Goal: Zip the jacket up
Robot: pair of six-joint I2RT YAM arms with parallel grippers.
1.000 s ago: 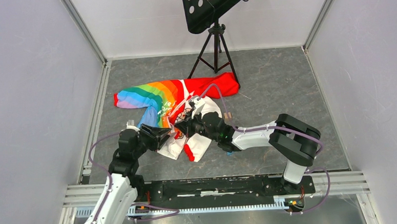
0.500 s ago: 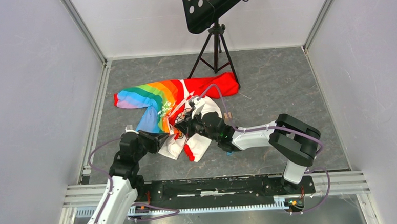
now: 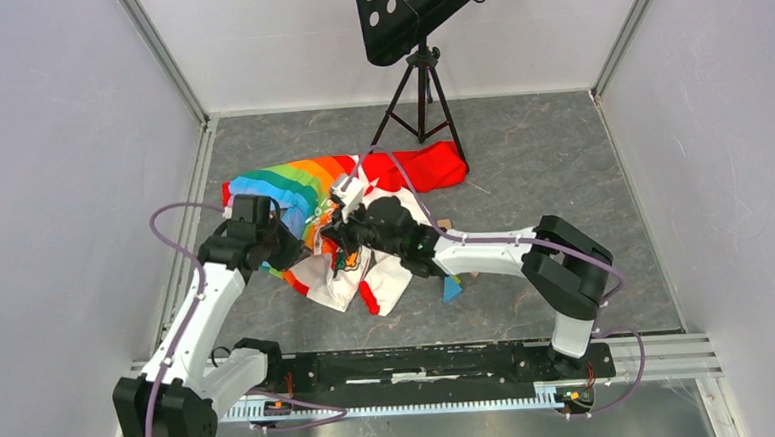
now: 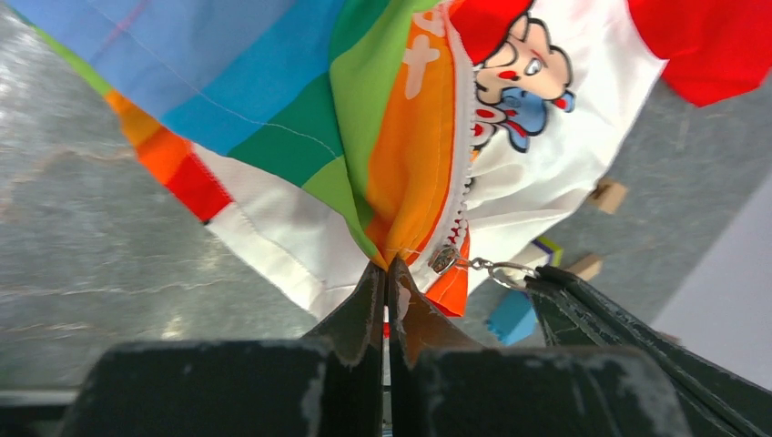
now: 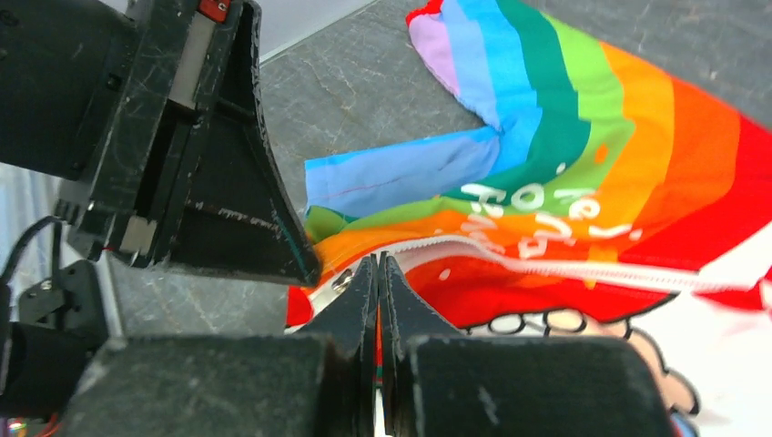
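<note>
The left gripper (image 4: pixel 386 271) is pressed tight, its two fingertips pinching a fold of the jacket (image 3: pixel 314 187) at the bottom hem, where the orange and green stripes gather just beside the foot of the zipper (image 4: pixel 462 146). The metal slider (image 4: pixel 443 259) sits touching that fold, right next to the pinch. From it the zipper pull (image 4: pixel 496 268) (a small ring chain) runs sideways to the tip of the right gripper (image 5: pixel 378 262), whose fingers are also pressed together with no gap showing, clamped on the end of the pull. The two grippers are nearly tip to tip, the left one's dark fingers filling the upper left of the right wrist view.

Beyond both sets of fingertips the jacket lies rumpled on the grey table (image 3: pixel 541 170). The rainbow panel (image 5: pixel 564 137) with white lettering spreads out ahead of the right gripper. The white cartoon print (image 4: pixel 519 82) lies on the other side of the zipper, and the red sleeve (image 3: pixel 431 166) reaches past the right gripper toward the music stand (image 3: pixel 415 17). Below the right arm's wrist a few small blocks (image 4: pixel 608 194) lie on the table, clear of the fabric.
</note>
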